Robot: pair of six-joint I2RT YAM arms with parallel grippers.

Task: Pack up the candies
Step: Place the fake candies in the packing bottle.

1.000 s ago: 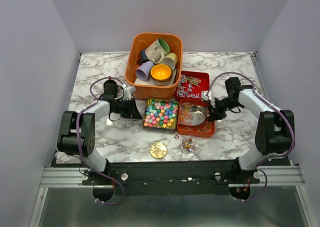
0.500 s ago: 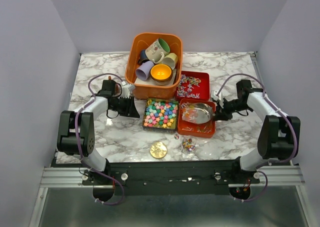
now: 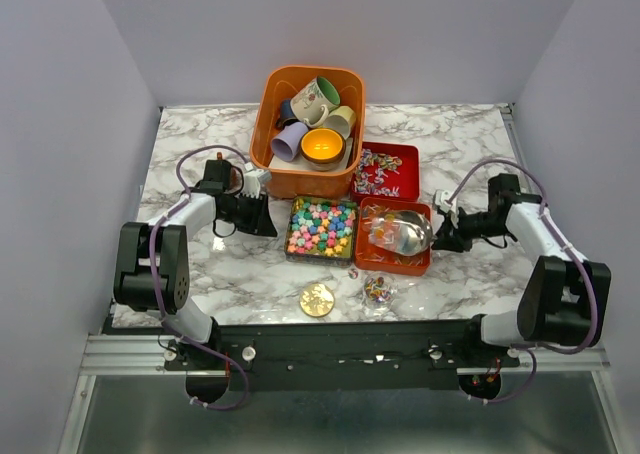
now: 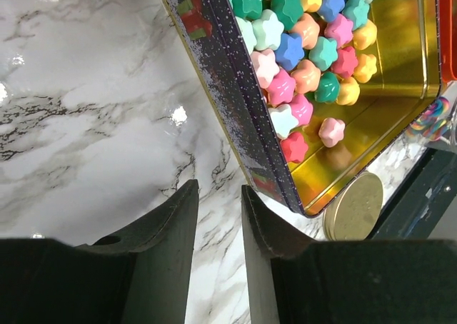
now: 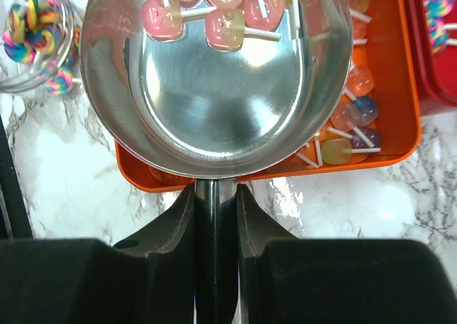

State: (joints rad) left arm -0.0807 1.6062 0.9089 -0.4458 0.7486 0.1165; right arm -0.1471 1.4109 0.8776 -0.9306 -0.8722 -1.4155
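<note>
Just now: right gripper (image 5: pixel 216 195), clamped on scoop (image 5: pixel 214 103) handle, backs toward 3 o'clock, candies (image 5: pixel 225 28) scooped from orange tray (image 5: pixel 403 67); left gripper (image 4: pixel 218 217) empty, jaws apart. Pour likely next.

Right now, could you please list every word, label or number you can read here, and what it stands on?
No text can be read.
Gold lid: surface pattern too small to make out.
Tin wall: only coloured shapes, no letters.
Pink lollipops in the scoop: embossed marks too blurred to read.
</note>
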